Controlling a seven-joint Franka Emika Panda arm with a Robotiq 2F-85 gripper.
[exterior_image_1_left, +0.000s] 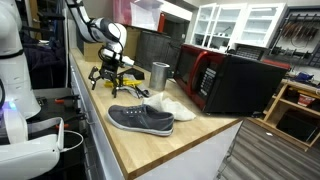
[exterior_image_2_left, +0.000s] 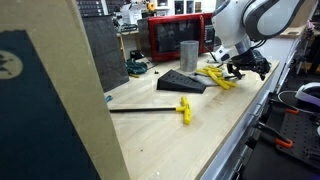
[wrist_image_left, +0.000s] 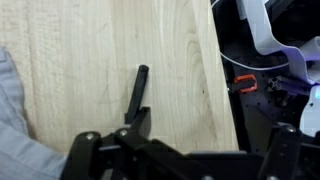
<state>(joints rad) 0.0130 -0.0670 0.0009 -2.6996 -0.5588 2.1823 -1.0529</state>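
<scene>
**Wide-open pincer beside yellow tools at the counter's edge**

Closest, in the wrist view: pincer (wrist_image_left: 180, 150) spread to full width, gripping nothing, poised just above a black handle (wrist_image_left: 137, 90) lying flat on the wooden counter (wrist_image_left: 90, 50). At the left edge there, a fold of grey fabric (wrist_image_left: 10, 120).

Nearest the lens in an exterior view: a long black-shafted tool (exterior_image_2_left: 150, 110) with a yellow handle, lying well apart from everything else. Next, a grey shoe (exterior_image_1_left: 140, 119) sole down, with something white (exterior_image_1_left: 172, 105) touching it from behind. Past that, close to the counter's edge, a heap of yellow-and-black tools beside the gaping pincer; impossible to tell whether touched or not. Just beyond the heap, an upright metal cup (exterior_image_1_left: 160, 73). Farthest back, a black microwave (exterior_image_1_left: 245, 85) with a red front.
</scene>
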